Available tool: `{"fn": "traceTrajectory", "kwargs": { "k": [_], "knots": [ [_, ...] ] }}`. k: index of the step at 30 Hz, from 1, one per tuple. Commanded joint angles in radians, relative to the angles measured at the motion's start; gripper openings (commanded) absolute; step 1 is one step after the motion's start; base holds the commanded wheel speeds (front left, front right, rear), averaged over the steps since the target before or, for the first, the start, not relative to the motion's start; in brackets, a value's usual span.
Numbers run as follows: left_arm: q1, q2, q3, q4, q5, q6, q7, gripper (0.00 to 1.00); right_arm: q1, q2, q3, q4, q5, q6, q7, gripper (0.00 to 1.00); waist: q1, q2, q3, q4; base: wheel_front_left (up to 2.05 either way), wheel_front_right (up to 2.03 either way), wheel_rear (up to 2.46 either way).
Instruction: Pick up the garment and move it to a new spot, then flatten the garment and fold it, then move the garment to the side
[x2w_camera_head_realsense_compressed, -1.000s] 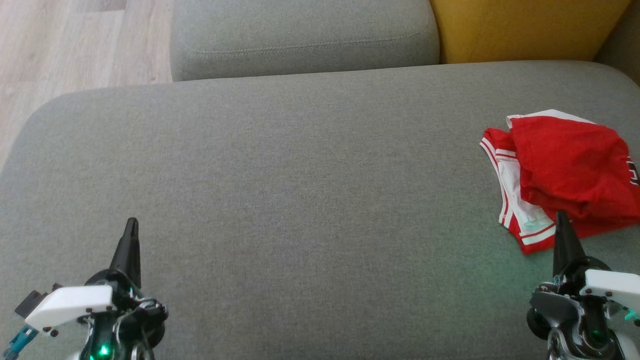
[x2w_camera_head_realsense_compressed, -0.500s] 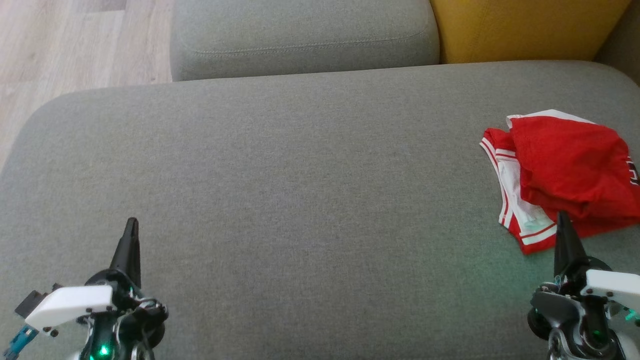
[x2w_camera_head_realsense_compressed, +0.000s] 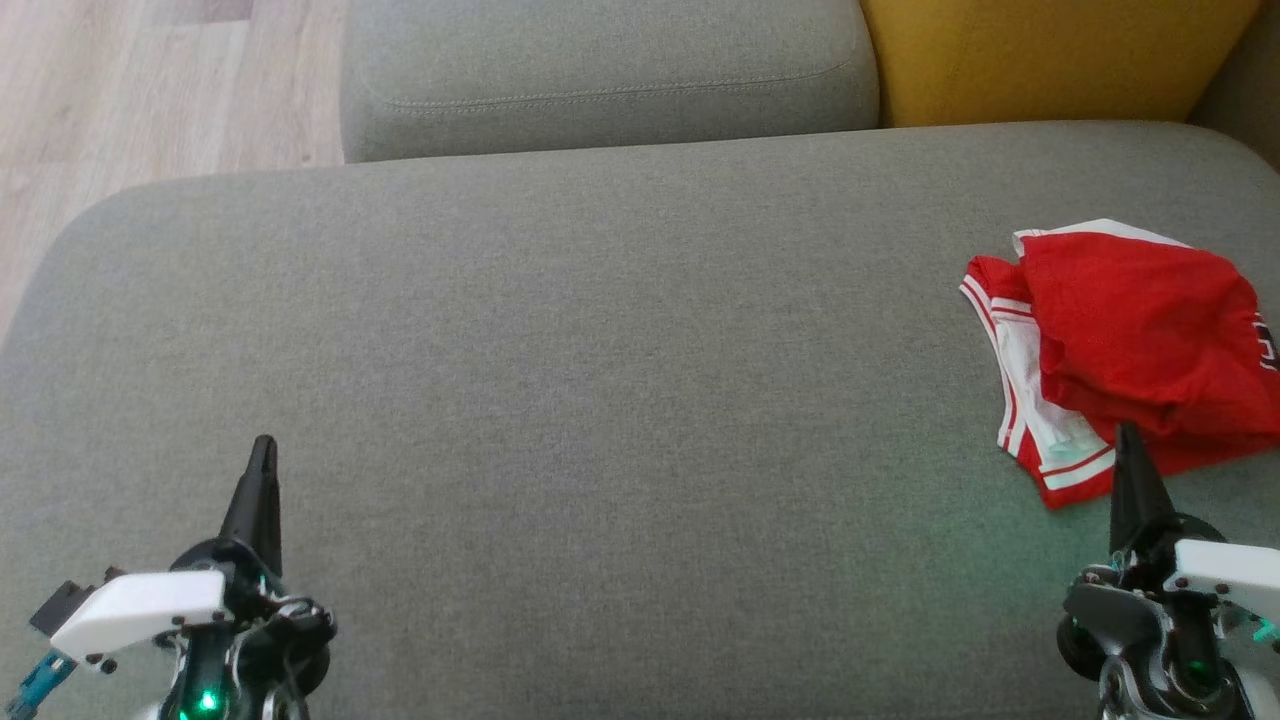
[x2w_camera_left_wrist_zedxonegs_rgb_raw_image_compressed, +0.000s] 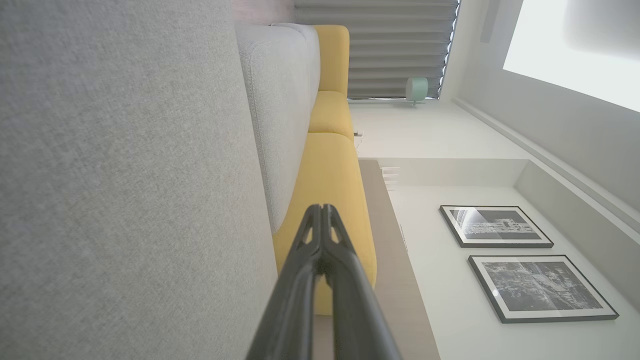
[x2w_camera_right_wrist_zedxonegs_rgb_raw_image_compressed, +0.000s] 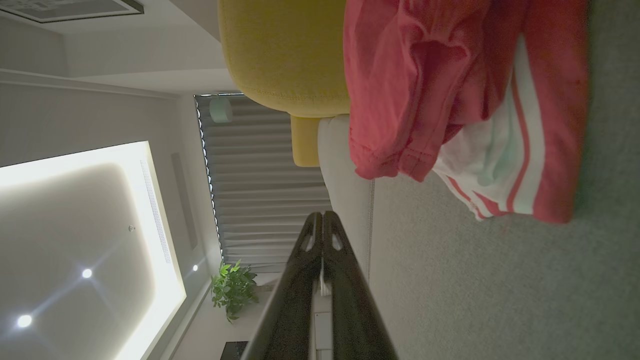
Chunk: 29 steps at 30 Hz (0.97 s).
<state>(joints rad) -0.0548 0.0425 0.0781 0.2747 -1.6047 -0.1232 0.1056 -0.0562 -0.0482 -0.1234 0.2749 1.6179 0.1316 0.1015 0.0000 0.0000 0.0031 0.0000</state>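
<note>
I am over a wide grey sofa seat (x2w_camera_head_realsense_compressed: 600, 350) that runs off the picture on the near side and at both ends. Behind it are a grey back cushion (x2w_camera_head_realsense_compressed: 600, 70) and a yellow cushion (x2w_camera_head_realsense_compressed: 1040, 55), both cut off at the far edge. A strip of wooden floor (x2w_camera_head_realsense_compressed: 120, 90) shows at the far left.

The garment (x2w_camera_head_realsense_compressed: 1130, 340), red with white bands and stripes, lies crumpled at the right end of the seat. Its right side runs out of the head view, and the white marking there is too cut off to read. Bunched like this, I cannot tell its shape. In my right wrist view the garment (x2w_camera_right_wrist_zedxonegs_rgb_raw_image_compressed: 450, 90) is also cropped at the edge.

My right hand (x2w_camera_head_realsense_compressed: 1127, 440) is at the near right, fingers pressed together and holding nothing. From the head its tip overlaps the garment's near hem. At the wrist, my right hand (x2w_camera_right_wrist_zedxonegs_rgb_raw_image_compressed: 321, 214) shows a gap before the cloth.

My left hand (x2w_camera_head_realsense_compressed: 262, 455) is at the near left, well apart from the garment. Its fingers are pressed together too, as my left wrist view (x2w_camera_left_wrist_zedxonegs_rgb_raw_image_compressed: 322, 207) shows. Both wrists are cut off at the near edge.
</note>
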Motion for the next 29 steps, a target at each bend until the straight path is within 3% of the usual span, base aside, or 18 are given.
{"fn": "traceTrajectory", "kwargs": {
  "k": [1, 29],
  "knots": [
    [-0.053, 0.008, 0.036, -0.029, -0.004, -0.007, 0.008, 0.0, -0.051, -0.009, 0.019, -0.031, -0.002, -0.001, 0.004, 0.0, 0.0, 0.0, 0.0, 0.0, 0.0, 0.0, 0.0],
    [-0.053, 0.008, 0.036, -0.029, -0.003, -0.007, 0.008, 0.0, -0.051, -0.007, 0.015, -0.03, -0.005, -0.001, 0.007, 0.0, 0.0, 0.0, 0.0, 0.0, 0.0, 0.0, 0.0]
  ]
}}
